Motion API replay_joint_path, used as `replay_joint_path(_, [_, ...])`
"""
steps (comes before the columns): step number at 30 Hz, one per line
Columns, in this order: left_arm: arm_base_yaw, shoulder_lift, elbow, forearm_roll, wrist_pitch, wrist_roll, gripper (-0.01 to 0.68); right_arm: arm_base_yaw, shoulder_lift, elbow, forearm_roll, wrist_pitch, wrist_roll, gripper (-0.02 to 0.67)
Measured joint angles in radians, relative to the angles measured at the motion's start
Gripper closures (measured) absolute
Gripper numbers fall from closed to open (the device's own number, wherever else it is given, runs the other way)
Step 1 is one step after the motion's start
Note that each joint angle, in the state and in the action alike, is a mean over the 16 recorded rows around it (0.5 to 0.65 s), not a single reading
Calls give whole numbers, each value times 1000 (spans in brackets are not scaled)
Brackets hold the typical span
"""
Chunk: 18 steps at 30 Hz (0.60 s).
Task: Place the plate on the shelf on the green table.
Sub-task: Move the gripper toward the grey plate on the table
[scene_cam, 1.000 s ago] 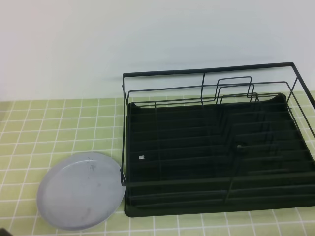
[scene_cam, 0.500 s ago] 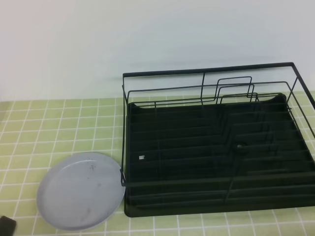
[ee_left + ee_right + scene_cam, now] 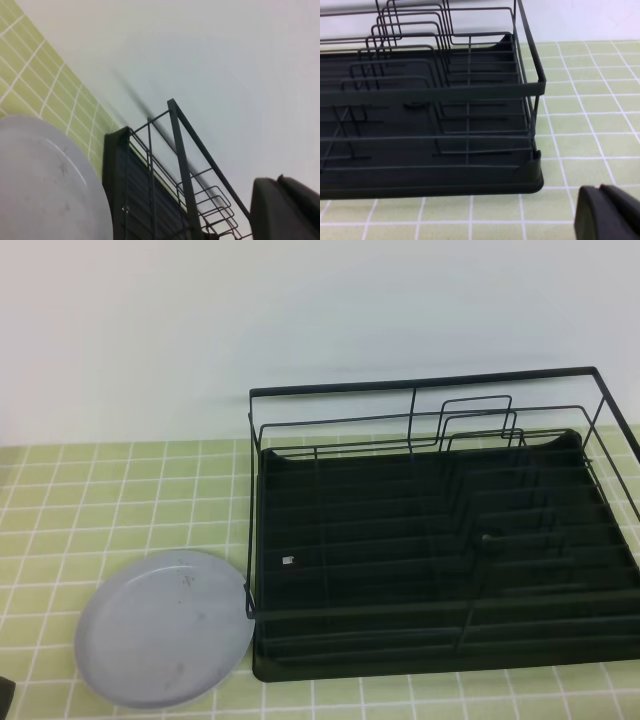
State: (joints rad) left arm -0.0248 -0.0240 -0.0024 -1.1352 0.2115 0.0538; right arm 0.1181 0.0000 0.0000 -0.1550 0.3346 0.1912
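The plate (image 3: pixel 164 628) lies untouched on the green bench (image 3: pixel 120 490) beside the dish rack (image 3: pixel 440 540), both tools closed and empty, so the left tool (image 3: pixel 287 210) must first open and grasp its rim.

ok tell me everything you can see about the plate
The plate is round, pale grey-blue, with a shallow raised rim, faint concentric rings and a few small dark specks; it looks like matte plastic or ceramic. It lies flat and right side up on the green table, near the front left. Its right edge sits right against the lower left corner of the shelf, possibly touching. It holds nothing and no gripper is on it.
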Motion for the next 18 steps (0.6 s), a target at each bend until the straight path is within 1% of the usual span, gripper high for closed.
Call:
replay_joint_path(6, [-1, 55, -80, 36, 68, 171, 676, 0, 0, 0, 0, 0, 0, 651])
replay_joint_path(11, [-1, 176, -200, 142, 163, 287, 676, 0, 0, 0, 0, 0, 0, 651])
replay_joint_path(14, [-1, 282, -284, 229, 215, 320, 676, 0, 0, 0, 0, 0, 0, 651])
replay_joint_path(18, [-1, 444, -393, 375, 264, 301, 676, 0, 0, 0, 0, 0, 0, 651])
